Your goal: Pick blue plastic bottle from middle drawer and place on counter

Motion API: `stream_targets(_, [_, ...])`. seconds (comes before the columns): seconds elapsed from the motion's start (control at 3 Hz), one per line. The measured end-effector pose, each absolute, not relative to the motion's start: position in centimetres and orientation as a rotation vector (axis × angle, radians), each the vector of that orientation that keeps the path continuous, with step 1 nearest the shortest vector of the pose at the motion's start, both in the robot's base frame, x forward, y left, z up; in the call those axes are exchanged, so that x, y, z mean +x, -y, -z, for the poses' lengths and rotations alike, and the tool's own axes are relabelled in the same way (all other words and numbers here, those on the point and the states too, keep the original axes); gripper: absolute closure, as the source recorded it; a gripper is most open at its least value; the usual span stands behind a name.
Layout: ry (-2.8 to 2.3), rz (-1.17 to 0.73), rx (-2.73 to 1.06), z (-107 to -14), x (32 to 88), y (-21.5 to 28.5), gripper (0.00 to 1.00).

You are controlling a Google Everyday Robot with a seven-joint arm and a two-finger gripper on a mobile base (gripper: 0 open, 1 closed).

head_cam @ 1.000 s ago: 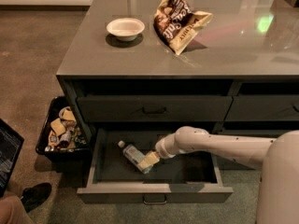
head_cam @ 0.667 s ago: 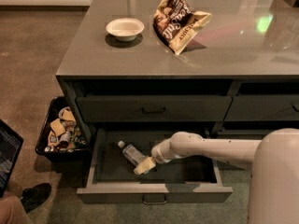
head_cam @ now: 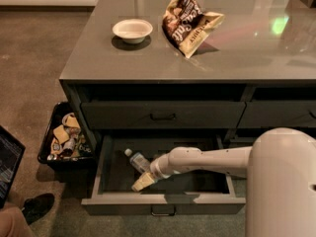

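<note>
Gripper (head_cam: 143,181) is down inside the open middle drawer (head_cam: 163,199), toward its front-left. The white arm (head_cam: 207,161) reaches in from the right. Blue plastic bottle (head_cam: 138,160) lies on its side on the drawer floor, white cap pointing back-left and base toward the gripper.

Change over the last second: the gripper has slid forward and left, from over the bottle's lower half to just past its base, near the drawer front. The bottle looks to be in the same spot at the same angle, so it is not lifted and not dragged along.

The gripper's tan tip sits right at the bottle's base, touching or just beside it (cannot tell which). Whether the gripper is spread or closed cannot be told from this view, but it has no hold on the bottle yet.

For the task: the pick is not done. This reads as repositioning or lining up around the bottle's lower end rather than a carry. Nothing has moved toward the table (head_cam: 148,58), which has bare grey surface in front of the white bowl (head_cam: 132,29) and snack bag (head_cam: 190,21) for the later placement.

Risk: the bottle is round and lying flat, so a nudge at the base could roll or pivot it away.
</note>
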State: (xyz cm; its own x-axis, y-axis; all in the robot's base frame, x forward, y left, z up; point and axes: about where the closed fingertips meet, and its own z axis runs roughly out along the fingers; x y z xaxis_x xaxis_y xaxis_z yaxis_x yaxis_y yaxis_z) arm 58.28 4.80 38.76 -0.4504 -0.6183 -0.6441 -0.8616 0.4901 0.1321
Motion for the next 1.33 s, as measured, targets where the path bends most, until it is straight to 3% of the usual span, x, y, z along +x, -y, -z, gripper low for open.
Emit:
stream_targets(0.33, [-2.207,-0.593,-1.214,-37.9,58.9,-6.2,0.12])
stream_targets(1.33, [-2.197,-0.501,-1.212,-36.7,61.4,-6.9,0.82])
